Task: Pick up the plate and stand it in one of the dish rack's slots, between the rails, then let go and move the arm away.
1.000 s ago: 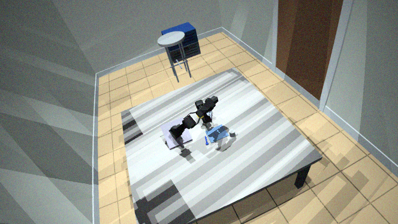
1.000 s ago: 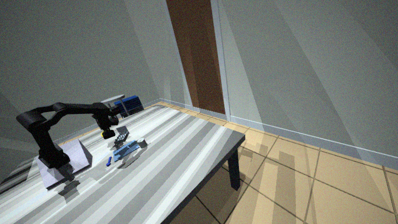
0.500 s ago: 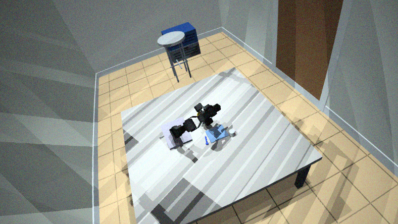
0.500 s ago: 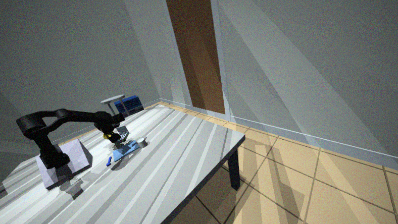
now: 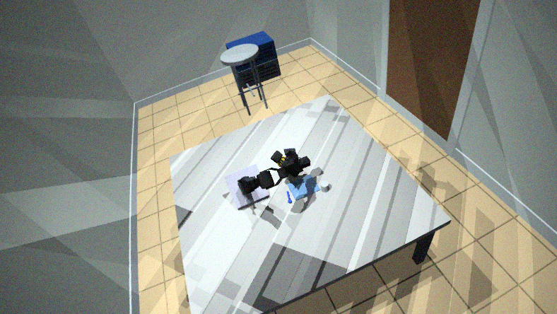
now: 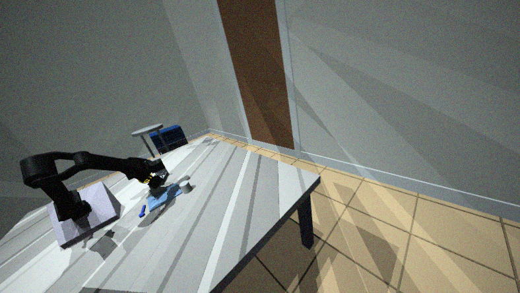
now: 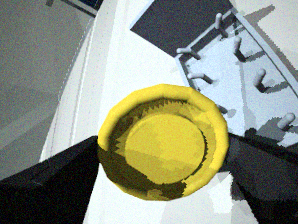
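My gripper (image 7: 162,141) (image 5: 289,167) (image 6: 154,181) is shut on the yellow plate (image 7: 162,143) (image 5: 283,159) (image 6: 148,180), with one dark finger on each side of its rim. The plate fills the middle of the wrist view, its hollow face towards the camera, and hangs clear of the table. The pale dish rack (image 7: 242,63) with its upright rails lies on the table just beyond the plate, at the upper right of the wrist view. In the top and exterior views the arm hides most of the rack.
A light blue mat (image 5: 307,187) (image 6: 166,193), a small white cup (image 5: 324,186) (image 6: 185,186) and a blue pen (image 5: 288,196) (image 6: 142,210) lie close by. The arm's lilac base block (image 5: 238,179) (image 6: 99,203) is to the left. A stool (image 5: 239,54) and a blue cabinet (image 5: 259,40) stand beyond the table.
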`<state>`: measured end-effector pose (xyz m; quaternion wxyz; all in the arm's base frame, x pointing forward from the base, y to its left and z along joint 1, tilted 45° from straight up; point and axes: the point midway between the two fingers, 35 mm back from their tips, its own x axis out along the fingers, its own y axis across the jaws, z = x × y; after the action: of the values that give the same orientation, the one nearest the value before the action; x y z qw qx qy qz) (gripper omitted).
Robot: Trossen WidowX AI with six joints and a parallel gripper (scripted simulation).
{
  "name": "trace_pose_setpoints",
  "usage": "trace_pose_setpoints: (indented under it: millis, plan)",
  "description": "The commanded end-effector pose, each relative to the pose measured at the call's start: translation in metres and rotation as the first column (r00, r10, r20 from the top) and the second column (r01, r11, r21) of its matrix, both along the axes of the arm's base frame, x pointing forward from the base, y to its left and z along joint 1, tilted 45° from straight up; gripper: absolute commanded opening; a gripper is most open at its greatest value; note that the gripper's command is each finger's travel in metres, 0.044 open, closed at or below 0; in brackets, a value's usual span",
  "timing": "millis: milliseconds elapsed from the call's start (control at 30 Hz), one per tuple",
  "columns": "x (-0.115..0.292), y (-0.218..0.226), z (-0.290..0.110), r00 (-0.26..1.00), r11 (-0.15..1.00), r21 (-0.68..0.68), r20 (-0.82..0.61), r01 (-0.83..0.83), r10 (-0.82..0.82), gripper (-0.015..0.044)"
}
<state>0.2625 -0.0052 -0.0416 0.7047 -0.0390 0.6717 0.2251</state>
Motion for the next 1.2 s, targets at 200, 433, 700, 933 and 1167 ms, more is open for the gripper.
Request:
trace_pose_setpoints:
  millis: [200,433,700,933,1167]
  plan:
    - [0.000,-0.009,-0.002,0.959,0.977,0.082,0.223,-0.198,0.176,0.0000]
    - [0.000,-0.015,-0.001,0.882,0.943,0.071,0.382,-0.324,0.275,0.0000]
    - [-0.001,-0.023,0.002,0.745,0.893,-0.006,0.550,-0.449,0.378,0.0000]
    - [-0.003,-0.031,0.007,0.585,0.841,-0.122,0.666,-0.528,0.464,0.0000]
    - [-0.006,-0.036,0.012,0.440,0.792,-0.240,0.725,-0.561,0.530,0.0000]
